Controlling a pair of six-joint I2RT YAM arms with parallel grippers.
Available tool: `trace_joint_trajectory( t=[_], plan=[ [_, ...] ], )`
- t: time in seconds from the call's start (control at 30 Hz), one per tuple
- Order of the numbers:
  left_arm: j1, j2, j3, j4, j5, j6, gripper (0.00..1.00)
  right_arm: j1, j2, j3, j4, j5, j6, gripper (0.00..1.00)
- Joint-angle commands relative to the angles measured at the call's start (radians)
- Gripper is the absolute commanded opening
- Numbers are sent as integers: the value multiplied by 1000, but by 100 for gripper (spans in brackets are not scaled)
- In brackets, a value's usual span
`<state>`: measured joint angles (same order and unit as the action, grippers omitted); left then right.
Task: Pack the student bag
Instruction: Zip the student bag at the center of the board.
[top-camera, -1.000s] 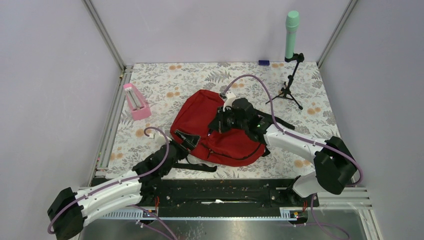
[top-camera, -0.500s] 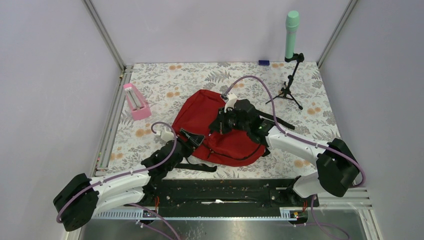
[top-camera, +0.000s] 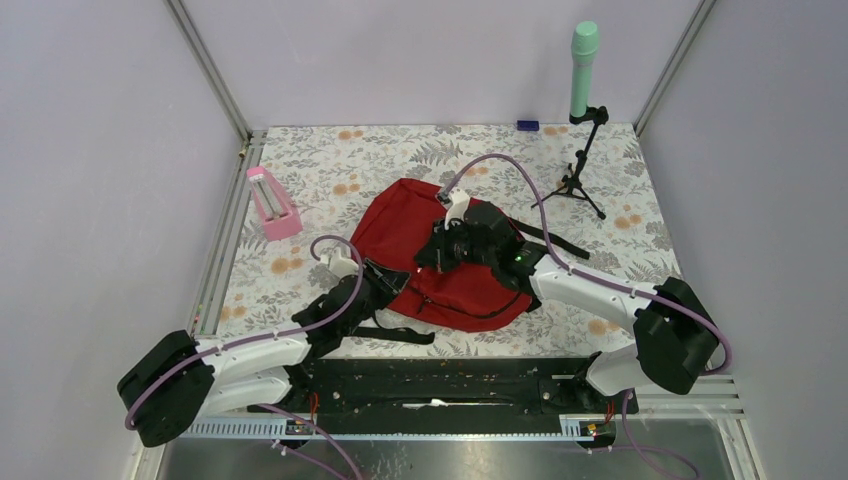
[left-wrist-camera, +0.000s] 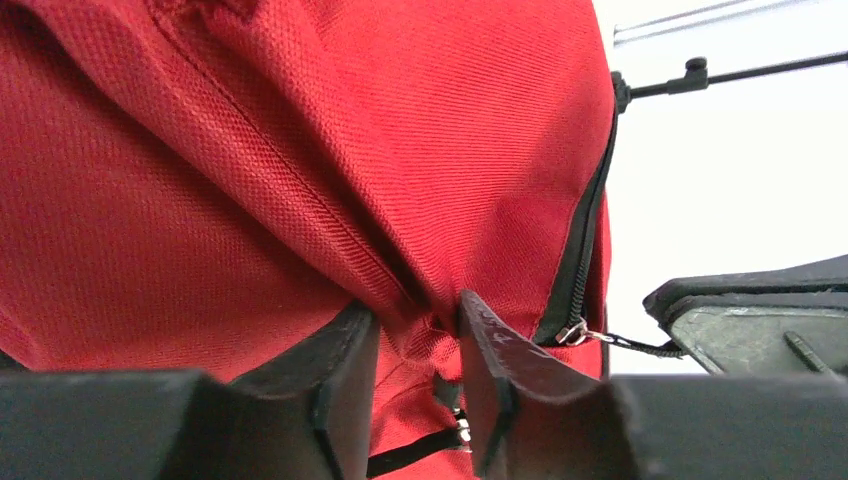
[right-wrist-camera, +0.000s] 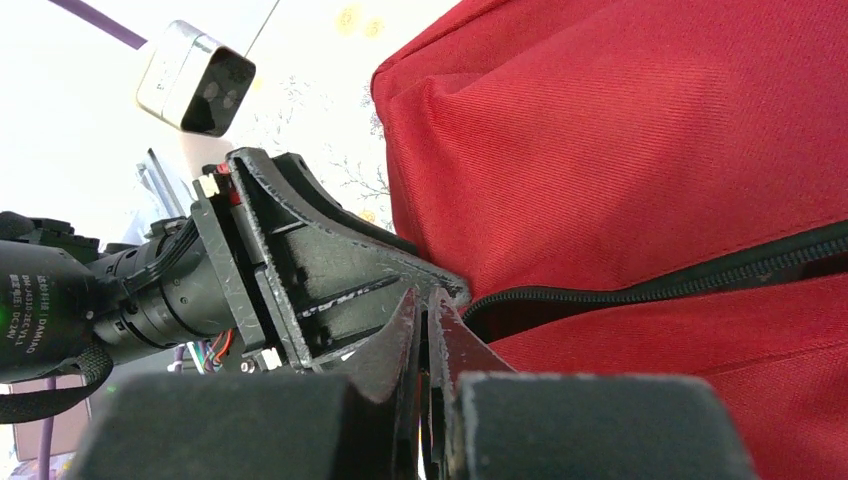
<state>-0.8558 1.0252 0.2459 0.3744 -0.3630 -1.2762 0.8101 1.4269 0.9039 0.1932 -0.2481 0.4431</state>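
The student bag (top-camera: 400, 235) is a big red backpack lying flat mid-table. My left gripper (top-camera: 385, 283) is at its near-left edge. In the left wrist view, the left gripper (left-wrist-camera: 415, 310) has narrowed its jaws onto a raised fold of the bag's red fabric (left-wrist-camera: 300, 150), both fingers touching it. A metal zipper pull (left-wrist-camera: 572, 333) trails a black cord toward my right gripper (left-wrist-camera: 740, 310). My right gripper (top-camera: 432, 255) sits over the bag's middle. Its jaws (right-wrist-camera: 425, 300) are shut on that thin pull, at the end of the black zipper (right-wrist-camera: 650, 285).
A small pink case (top-camera: 272, 203) stands at the left. A mint cylinder (top-camera: 583, 70) on a black tripod (top-camera: 578, 185) stands back right, with a small blue item (top-camera: 527, 125) by the rear wall. Black straps (top-camera: 385, 333) trail toward the arm bases.
My left arm has reached forward and right to the bag's near-left edge. Its jaws have gone from wide open to closed on a fabric fold. The right gripper has hardly moved.
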Motion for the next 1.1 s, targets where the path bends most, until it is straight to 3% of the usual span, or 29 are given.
trace_joint_trajectory(
  t=[0.0, 0.13, 0.5, 1.07],
  plan=[
    [1, 28, 45, 31, 2, 64, 21, 20, -30, 33, 45, 28, -29, 0],
    [2, 13, 37, 0, 0, 96, 0, 19, -29, 75, -26, 110, -66, 0],
    [1, -141, -29, -197, -34, 195, 0, -46, 36, 260, -215, 244, -182, 0],
    [1, -236, -107, -272, -60, 183, 0, -230, 153, 278, -202, 190, -149, 0]
  ],
)
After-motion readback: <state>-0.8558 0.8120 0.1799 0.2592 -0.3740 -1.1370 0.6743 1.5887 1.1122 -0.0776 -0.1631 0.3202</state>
